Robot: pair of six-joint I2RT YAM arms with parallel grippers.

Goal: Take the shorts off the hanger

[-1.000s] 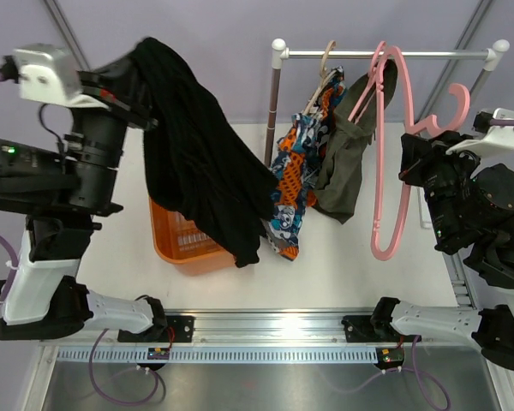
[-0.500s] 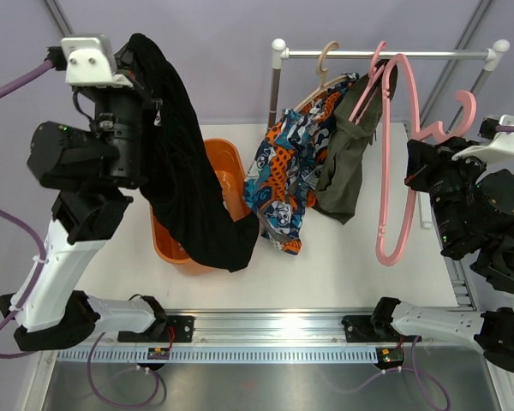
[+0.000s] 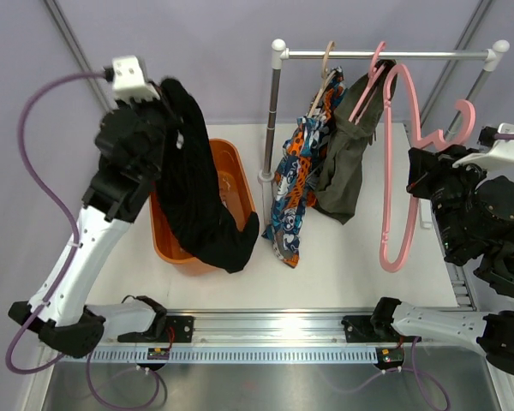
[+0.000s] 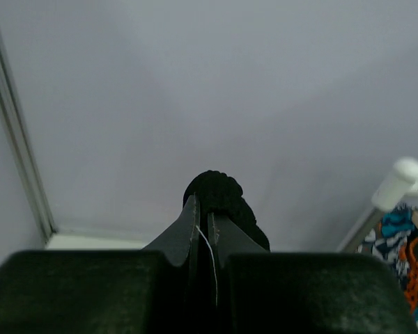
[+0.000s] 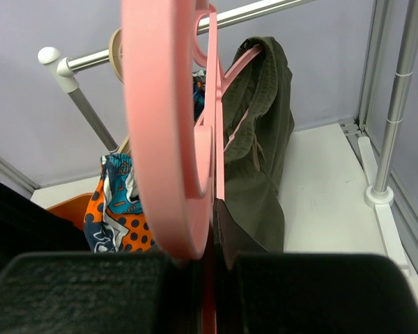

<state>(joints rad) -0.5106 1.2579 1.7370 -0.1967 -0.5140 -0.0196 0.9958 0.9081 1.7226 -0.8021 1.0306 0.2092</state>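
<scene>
My left gripper [image 3: 170, 92] is raised at the back left and shut on the black shorts [image 3: 201, 193]. They hang down from it over the orange basket [image 3: 231, 171], their lower end draped on its near right rim. In the left wrist view the fingers [image 4: 194, 226] pinch black cloth [image 4: 219, 191]. My right gripper [image 3: 421, 169] is shut on an empty pink hanger [image 3: 411, 137], seen close in the right wrist view [image 5: 164, 125]. The patterned shorts [image 3: 293, 184] and the olive shorts [image 3: 341, 167] hang from hangers on the rail [image 3: 385, 54].
The rail's left post [image 3: 270, 120] stands right beside the basket. The right post [image 3: 475, 86] rises behind my right arm. A wooden hanger [image 3: 325, 64] carries the patterned shorts and a second pink hanger [image 3: 367, 90] carries the olive ones.
My left arm has moved down and to the right with the black shorts, which now hang narrower over the basket. The patterned shorts swung and settled. The right gripper and hanger barely shifted.
</scene>
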